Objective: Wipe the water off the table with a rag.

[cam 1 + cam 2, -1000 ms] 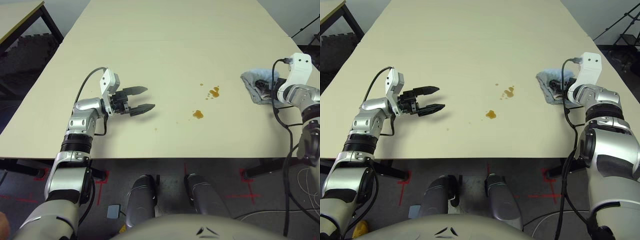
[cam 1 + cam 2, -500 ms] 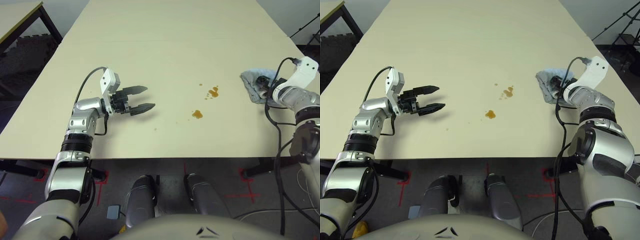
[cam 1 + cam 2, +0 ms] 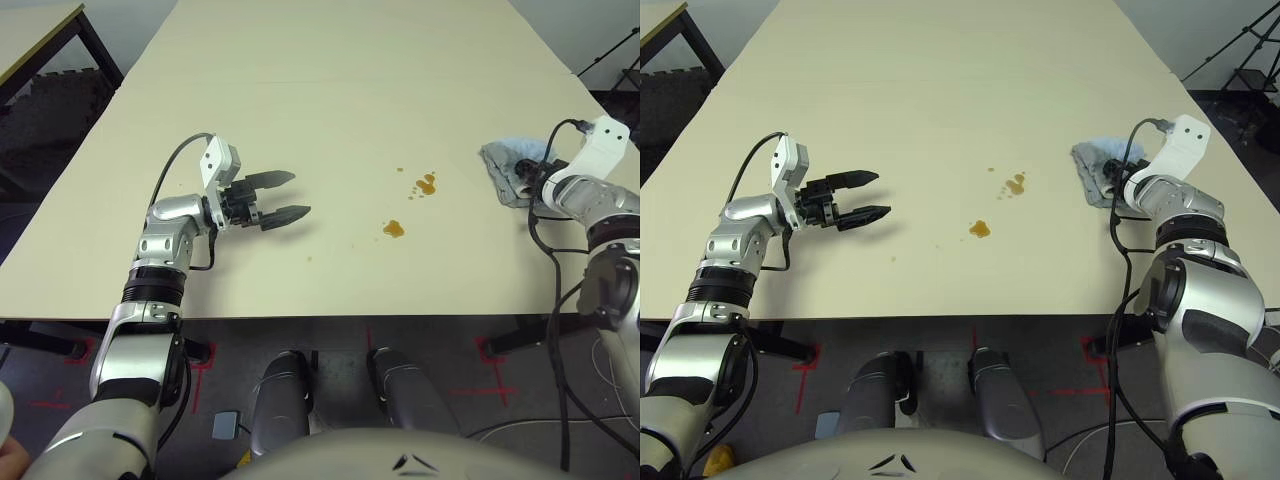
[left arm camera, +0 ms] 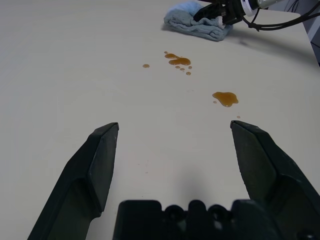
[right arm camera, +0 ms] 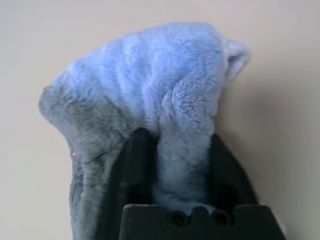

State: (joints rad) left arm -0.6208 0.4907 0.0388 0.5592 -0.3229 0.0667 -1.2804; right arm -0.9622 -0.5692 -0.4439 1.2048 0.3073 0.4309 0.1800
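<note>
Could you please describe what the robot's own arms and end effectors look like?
Both arms are silver with black bands at the joints, a white bracket near the wrist and black cables running alongside. The left end effector is black, with two tapered, pointed fingers; the right end effector has black fingers too.

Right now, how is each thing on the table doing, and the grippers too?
Rag: rumpled, between the right gripper's fingers
Water: brown blots and specks, not wiped up
Left gripper: open, empty
Right gripper: closing on the rag
Table: wet in spots
</note>
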